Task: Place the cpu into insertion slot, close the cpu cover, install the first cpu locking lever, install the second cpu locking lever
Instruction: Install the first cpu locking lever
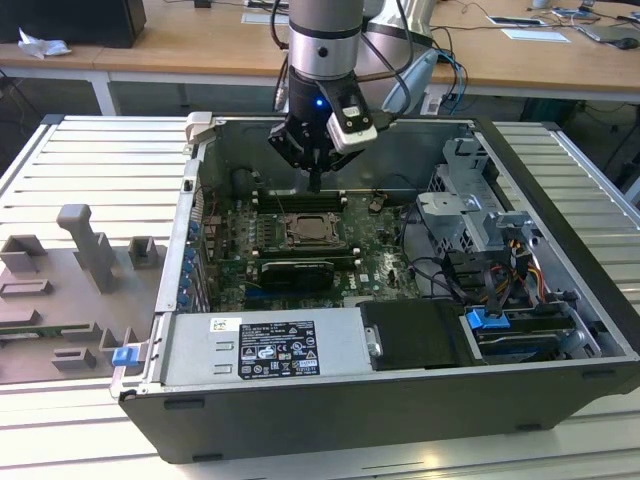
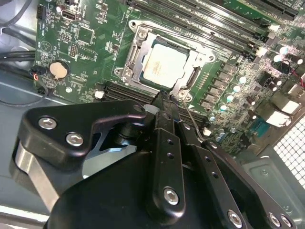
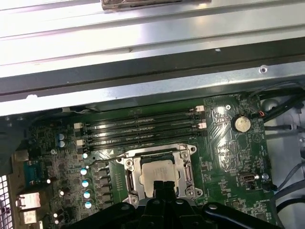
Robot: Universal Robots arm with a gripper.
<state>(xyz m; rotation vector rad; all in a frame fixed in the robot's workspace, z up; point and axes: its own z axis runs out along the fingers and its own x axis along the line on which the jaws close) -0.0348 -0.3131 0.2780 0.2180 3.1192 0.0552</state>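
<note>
Found tool (image 2: pixel 165 98) pinched shut, empty, tips just beside socket rim. Logged cpu (image 2: pixel 162 64) seated in insertion slot (image 2: pixel 123 75) under flat cpu cover (image 2: pixel 143 37), straight ahead of tips; thin rod (image 2: pixel 193 119) alongside.

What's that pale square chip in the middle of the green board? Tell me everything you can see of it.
The small flat square cpu has a pale silver-beige, metal-looking top with a dull sheen. It lies flat in the silver-rimmed insertion slot on the green circuit board. The thin silver-grey cpu cover frames it, lapping its edges. The black end effector hangs close by one corner; whether it touches is unclear.
</note>
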